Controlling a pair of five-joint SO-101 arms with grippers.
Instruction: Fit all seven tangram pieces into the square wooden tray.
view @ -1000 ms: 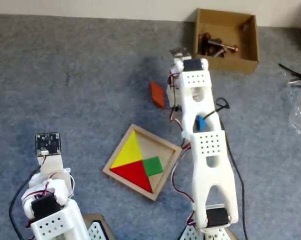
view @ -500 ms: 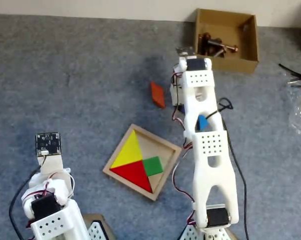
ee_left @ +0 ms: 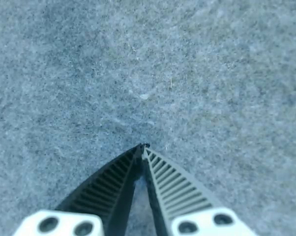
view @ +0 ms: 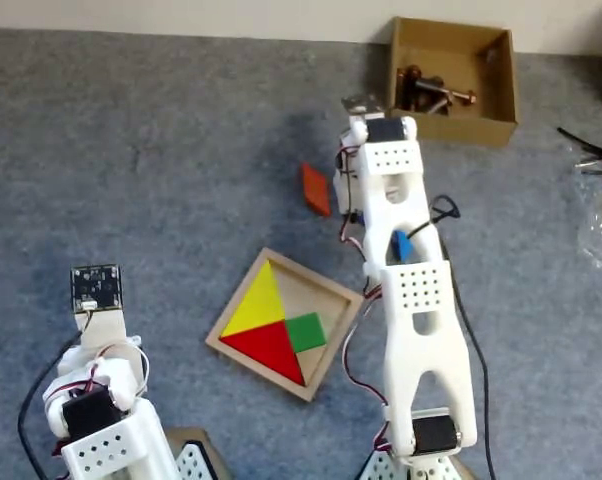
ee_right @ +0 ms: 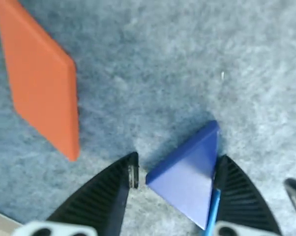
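Note:
The square wooden tray (view: 334, 339) lies tilted near the table's middle and holds a yellow triangle (view: 259, 298), a red triangle (view: 271, 347) and a green square (view: 305, 331). An orange parallelogram (view: 315, 189) lies on the carpet beyond it, and appears again as the orange parallelogram (ee_right: 42, 76) in the right wrist view. My right arm (view: 391, 170) stretches over the spot just right of that piece. Its gripper (ee_right: 177, 164) is open, low over the carpet, with a blue triangle (ee_right: 187, 172) between the fingers. My left gripper (ee_left: 144, 146) is shut and holds nothing above bare carpet at the near left.
A cardboard box (view: 501, 75) with metal and copper parts stands at the far right. Cables and a plastic bag (view: 601, 230) lie along the right edge. Grey carpet (view: 131, 170) covers the table, open on the left and far side.
The right arm swayed slightly to the right and then came back to where it was. The pieces, the tray and the left arm have not moved.

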